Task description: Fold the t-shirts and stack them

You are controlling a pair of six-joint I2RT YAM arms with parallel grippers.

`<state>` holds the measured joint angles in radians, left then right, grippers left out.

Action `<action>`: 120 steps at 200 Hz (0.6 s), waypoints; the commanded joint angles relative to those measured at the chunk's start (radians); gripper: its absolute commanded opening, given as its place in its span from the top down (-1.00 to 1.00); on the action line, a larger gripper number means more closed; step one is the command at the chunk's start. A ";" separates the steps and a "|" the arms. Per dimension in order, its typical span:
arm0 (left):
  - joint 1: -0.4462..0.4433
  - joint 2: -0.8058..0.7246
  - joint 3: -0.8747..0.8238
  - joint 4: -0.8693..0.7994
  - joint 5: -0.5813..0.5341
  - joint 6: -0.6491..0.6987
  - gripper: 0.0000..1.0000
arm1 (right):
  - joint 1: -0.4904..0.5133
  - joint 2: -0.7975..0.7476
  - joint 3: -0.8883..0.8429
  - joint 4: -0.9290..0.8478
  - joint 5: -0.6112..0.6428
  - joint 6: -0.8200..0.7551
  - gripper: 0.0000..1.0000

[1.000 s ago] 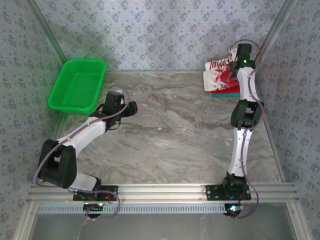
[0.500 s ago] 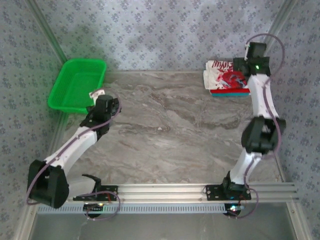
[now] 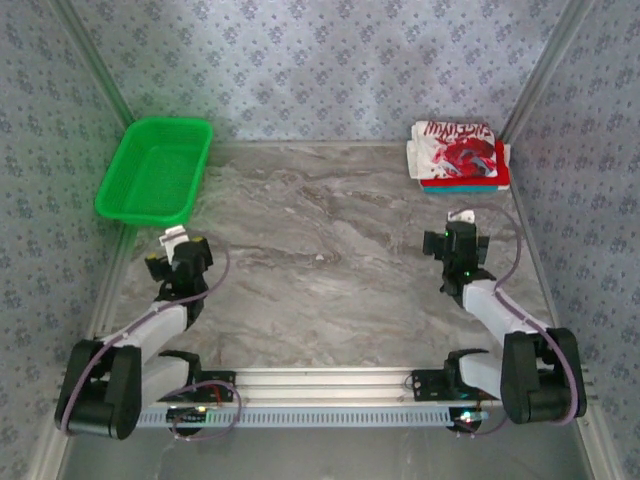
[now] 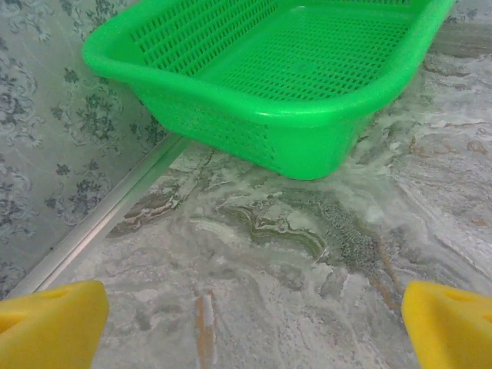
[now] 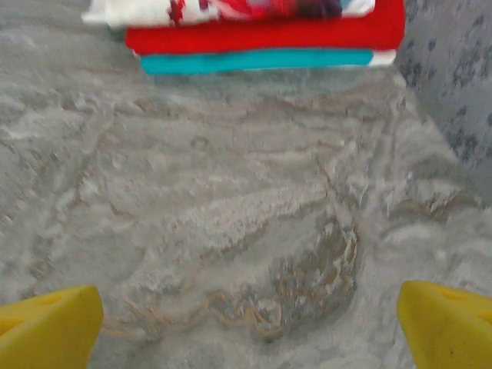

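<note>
The right gripper [image 5: 247,327] holds its yellow fingertips [image 5: 46,323] wide apart above the grey marble-patterned table surface [image 5: 231,200], with a stack at the far edge: white red-printed cloth t-shirt [image 5: 231,9] on red folded shirt [image 5: 261,34] on teal folded shirt [image 5: 254,60].

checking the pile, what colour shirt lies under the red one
Teal shirt; right wrist view shows it best.

At 10 o'clock the basket [image 3: 155,170] is bright green mesh. At 2 o'clock the white t-shirt [image 3: 458,155] carries a red print, over a red shirt [image 5: 261,37] and a teal shirt [image 5: 254,60]. The table [image 3: 330,260] is grey-brown marble; the walls [image 3: 320,60] are blue-grey floral.
</note>
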<state>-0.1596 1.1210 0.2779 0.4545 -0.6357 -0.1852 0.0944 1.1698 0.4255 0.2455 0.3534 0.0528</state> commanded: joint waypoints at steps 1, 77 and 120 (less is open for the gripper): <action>0.023 0.087 -0.015 0.264 0.148 0.078 -0.96 | -0.010 0.061 -0.065 0.300 0.016 0.005 -1.00; 0.078 0.405 -0.067 0.748 0.376 0.202 -0.96 | -0.096 0.362 -0.132 0.770 -0.237 -0.078 -1.00; 0.112 0.416 0.100 0.443 0.435 0.180 -0.96 | -0.110 0.354 -0.045 0.594 -0.224 -0.057 -1.00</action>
<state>-0.0818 1.5368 0.2554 1.0027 -0.2676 0.0044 -0.0086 1.5188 0.3454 0.8204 0.1543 -0.0116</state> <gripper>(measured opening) 0.980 0.998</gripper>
